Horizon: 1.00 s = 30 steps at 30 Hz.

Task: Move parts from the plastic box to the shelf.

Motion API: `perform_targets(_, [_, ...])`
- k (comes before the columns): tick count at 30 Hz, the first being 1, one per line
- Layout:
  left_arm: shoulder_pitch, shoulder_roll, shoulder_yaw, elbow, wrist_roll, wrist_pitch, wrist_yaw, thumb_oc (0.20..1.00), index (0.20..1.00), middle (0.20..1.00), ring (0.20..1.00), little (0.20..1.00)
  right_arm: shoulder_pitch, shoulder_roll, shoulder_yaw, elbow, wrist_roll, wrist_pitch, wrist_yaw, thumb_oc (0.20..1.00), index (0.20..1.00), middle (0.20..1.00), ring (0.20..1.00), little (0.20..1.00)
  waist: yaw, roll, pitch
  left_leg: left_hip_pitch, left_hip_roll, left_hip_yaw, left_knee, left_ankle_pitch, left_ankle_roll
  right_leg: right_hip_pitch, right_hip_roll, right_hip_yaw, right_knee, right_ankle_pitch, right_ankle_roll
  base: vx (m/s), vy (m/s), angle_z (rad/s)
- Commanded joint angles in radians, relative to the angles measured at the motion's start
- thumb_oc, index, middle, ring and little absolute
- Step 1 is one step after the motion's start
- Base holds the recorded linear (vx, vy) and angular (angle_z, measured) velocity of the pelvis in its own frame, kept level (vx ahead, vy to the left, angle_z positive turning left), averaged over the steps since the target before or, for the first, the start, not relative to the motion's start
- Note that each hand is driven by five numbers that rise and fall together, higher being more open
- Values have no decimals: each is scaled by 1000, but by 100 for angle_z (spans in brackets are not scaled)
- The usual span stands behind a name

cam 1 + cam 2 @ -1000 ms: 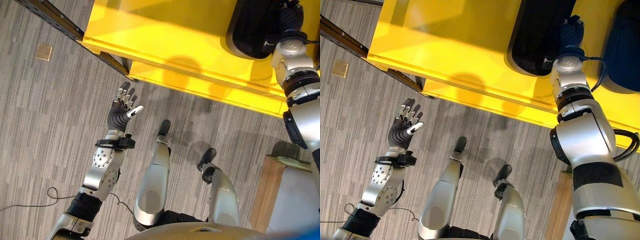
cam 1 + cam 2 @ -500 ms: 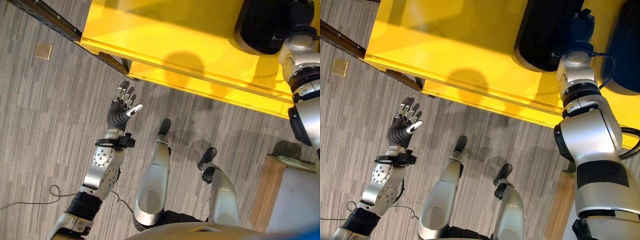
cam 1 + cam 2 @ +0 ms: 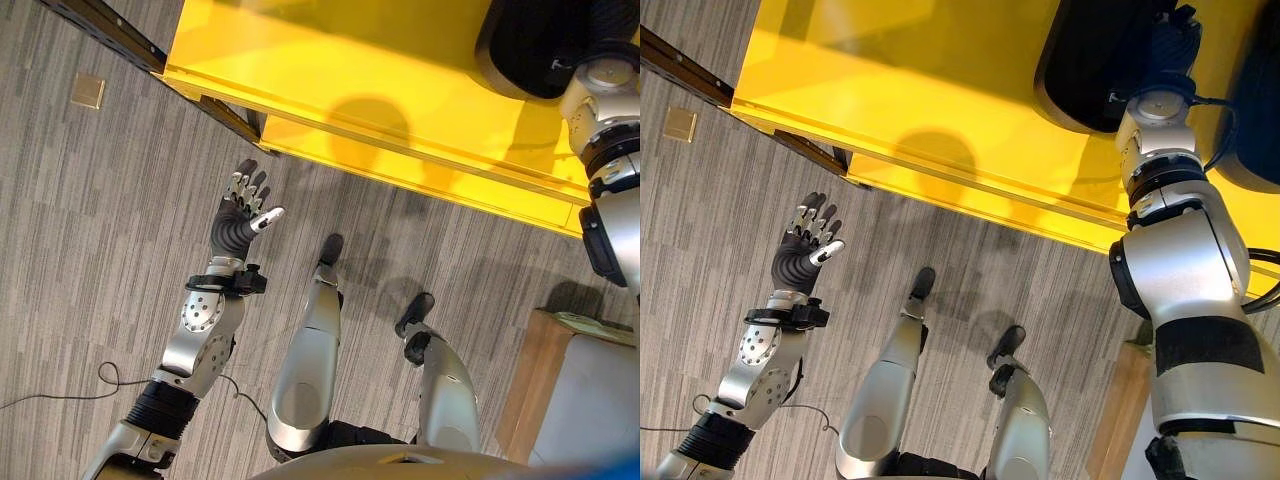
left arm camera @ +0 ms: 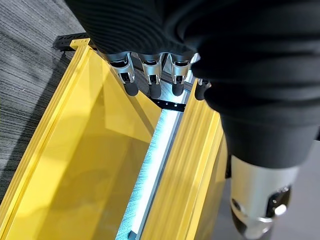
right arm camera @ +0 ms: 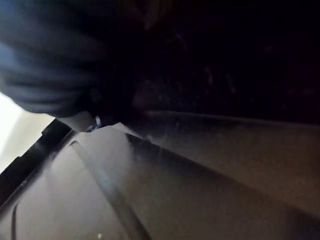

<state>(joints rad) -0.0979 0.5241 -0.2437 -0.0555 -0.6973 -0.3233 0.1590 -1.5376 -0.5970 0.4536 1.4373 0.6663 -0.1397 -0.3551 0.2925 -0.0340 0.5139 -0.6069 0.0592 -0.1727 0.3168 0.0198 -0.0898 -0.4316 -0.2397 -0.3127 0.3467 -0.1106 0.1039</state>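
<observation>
Grey striped carpet (image 3: 90, 250) underfoot, yellow shelf (image 3: 330, 60) ahead. My right hand (image 3: 1170, 35) reaches onto the shelf, against a black part (image 3: 1090, 60) lying there; its fingers are hidden in the dark, so I cannot tell whether they grip it. A second dark part (image 3: 1255, 90) lies just beside. My left hand (image 3: 243, 215) hangs over the carpet, fingers straight, empty. Risk, as I judge it: pulling back blind could drag the part off the shelf edge.
</observation>
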Motion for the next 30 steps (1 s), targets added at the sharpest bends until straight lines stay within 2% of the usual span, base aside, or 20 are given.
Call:
perform_targets(1, [-2,29,-17,-71,-5,-68,-1,1000,1000,1000,1000,1000,-32,4,-10,-5,94,-44,-2,1000,1000,1000,1000,1000,11,-1,-34,-37,76,25,77,-108,-29,119,-53,-1,-74,39,41,0,0,0])
perform_targets(9, [1,36,-16,-69,-13,-65,-1,1000,1000,1000,1000,1000,-43,46,-2,-22,115,-51,5,1000,1000,1000,1000,1000,8,-1,-38,-40,77,26,77,-107,-29,117,-49,4,-75,36,38,0,0,0])
perform_targets(21, [6,39,-9,-70,-18,-64,1,1000,1000,1000,1000,1000,-44,59,13,-56,115,-68,0,1000,1000,1000,1000,1000,-5,-10,-40,-42,81,31,82,-108,-31,120,-43,7,-80,36,35,0,0,0])
perform_targets(30, [13,46,2,-71,-22,-67,11,1000,1000,1000,1000,1000,-70,56,80,-92,23,-67,-32,1000,1000,1000,1000,1000,-30,-26,-49,-21,89,38,67,-105,-35,134,-35,11,-96,40,36,-2,-1,-3])
